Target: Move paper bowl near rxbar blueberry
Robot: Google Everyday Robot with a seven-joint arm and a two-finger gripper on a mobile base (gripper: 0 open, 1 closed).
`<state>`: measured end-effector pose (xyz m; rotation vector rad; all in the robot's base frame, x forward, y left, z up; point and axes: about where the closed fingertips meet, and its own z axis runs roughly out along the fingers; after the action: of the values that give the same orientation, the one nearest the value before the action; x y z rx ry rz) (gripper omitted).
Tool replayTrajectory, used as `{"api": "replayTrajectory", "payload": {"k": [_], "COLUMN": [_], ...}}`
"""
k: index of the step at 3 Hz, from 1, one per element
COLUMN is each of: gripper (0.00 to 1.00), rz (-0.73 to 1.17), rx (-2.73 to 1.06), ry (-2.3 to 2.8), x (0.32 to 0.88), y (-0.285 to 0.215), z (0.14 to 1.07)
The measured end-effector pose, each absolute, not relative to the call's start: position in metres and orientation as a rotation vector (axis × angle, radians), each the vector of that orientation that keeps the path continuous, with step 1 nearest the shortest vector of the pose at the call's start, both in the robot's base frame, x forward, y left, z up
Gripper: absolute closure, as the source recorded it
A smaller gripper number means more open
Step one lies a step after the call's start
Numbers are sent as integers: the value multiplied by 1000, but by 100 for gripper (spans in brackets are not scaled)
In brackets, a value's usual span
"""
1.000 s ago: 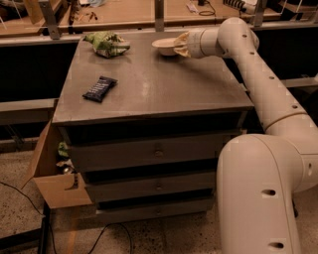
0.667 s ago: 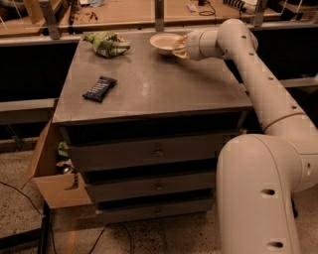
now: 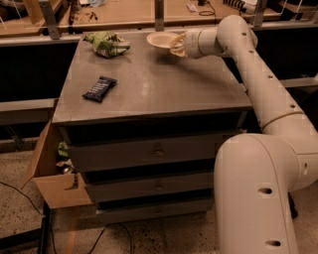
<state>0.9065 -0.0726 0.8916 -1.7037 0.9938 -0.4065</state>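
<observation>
The cream-white paper bowl (image 3: 160, 39) hangs above the far middle of the grey cabinet top (image 3: 164, 89), held by its right rim. My gripper (image 3: 177, 44) is shut on that rim, at the end of the white arm reaching in from the right. The rxbar blueberry (image 3: 100, 88), a flat dark bar with white lettering, lies flat on the left part of the top, well to the left of and nearer than the bowl.
A green and white wrinkly snack bag (image 3: 106, 43) lies at the far left corner. The top sits on a drawer cabinet (image 3: 156, 151). An open cardboard box (image 3: 52, 176) stands on the floor at the left. A wooden bench (image 3: 129, 12) runs behind.
The gripper has carried the bowl a little to the left along the far edge. The bar and the bag have not moved.
</observation>
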Motion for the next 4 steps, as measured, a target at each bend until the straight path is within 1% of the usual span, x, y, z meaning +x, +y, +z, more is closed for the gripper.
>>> {"api": "replayTrajectory", "payload": {"k": [1, 4], "gripper": [100, 100], "rz": [-395, -259], "rx": [-1708, -1771], "ry": [956, 824], "x": [898, 857], "y": [-66, -25], "z": [907, 922]}}
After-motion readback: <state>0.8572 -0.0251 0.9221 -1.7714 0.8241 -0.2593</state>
